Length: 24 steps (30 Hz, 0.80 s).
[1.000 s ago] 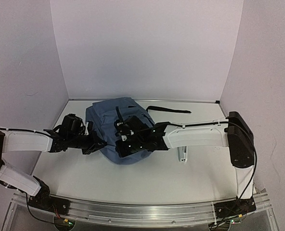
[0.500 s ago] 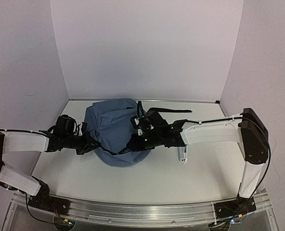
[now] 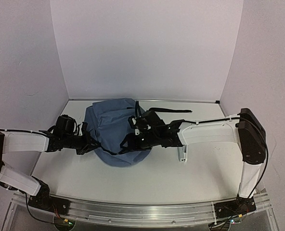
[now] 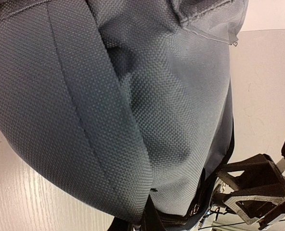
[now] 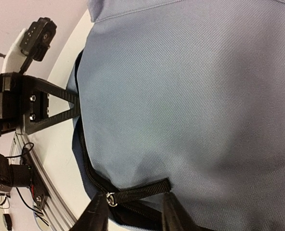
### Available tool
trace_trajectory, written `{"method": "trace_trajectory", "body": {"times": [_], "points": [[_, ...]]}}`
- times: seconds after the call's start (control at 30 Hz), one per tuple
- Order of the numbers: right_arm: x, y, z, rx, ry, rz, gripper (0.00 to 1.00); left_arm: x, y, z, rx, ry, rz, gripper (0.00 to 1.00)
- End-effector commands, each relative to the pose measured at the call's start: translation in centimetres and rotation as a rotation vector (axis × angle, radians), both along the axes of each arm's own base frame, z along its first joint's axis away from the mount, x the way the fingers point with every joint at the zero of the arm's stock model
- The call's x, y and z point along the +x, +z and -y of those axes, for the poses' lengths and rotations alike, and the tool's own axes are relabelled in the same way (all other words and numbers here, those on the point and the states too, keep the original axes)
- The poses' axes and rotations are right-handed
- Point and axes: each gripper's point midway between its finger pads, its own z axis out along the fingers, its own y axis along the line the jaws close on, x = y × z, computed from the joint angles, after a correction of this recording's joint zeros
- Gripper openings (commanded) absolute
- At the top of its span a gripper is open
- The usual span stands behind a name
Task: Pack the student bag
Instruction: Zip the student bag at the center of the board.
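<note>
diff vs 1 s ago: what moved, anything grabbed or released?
The right gripper slid from the middle of the student bag toward its right side. Its jaws opened and now stand apart around the black zip pull. The left gripper shifted slightly left. Unchanged: left jaws shut on the bag's left edge, bag roughly where it was.

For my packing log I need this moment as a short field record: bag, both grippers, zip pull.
bag: slate-blue, lying on the table between the arms
left gripper: shut on the bag's edge
right gripper: open, fingers either side of the zip pull
zip pull: black strap, not clamped
</note>
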Motion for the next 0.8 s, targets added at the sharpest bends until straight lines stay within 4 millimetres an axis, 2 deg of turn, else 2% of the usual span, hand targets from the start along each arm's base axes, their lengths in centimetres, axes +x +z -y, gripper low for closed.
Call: {"method": "trace_trajectory", "body": {"times": [0.0, 0.2, 0.6, 0.77], "points": [[0.1, -1.6, -0.9, -0.003, -0.021, -0.055, 0.41, 0.7, 1.1, 0.0, -0.013, 0.001, 0.065, 0.00], [0.0, -2.9, -1.5, -0.009, -0.015, -0.091, 0.42, 0.7, 1.1, 0.2, -0.020, -0.005, 0.065, 0.00], [-0.7, -2.8, -4.1, 0.070, 0.046, -0.137, 0.38, 0.9, 0.8, 0.4, -0.027, -0.007, 0.059, 0.00], [0.1, -3.6, -3.8, 0.049, -0.003, -0.128, 0.21, 1.0, 0.7, 0.3, -0.026, 0.000, 0.059, 0.00]]}}
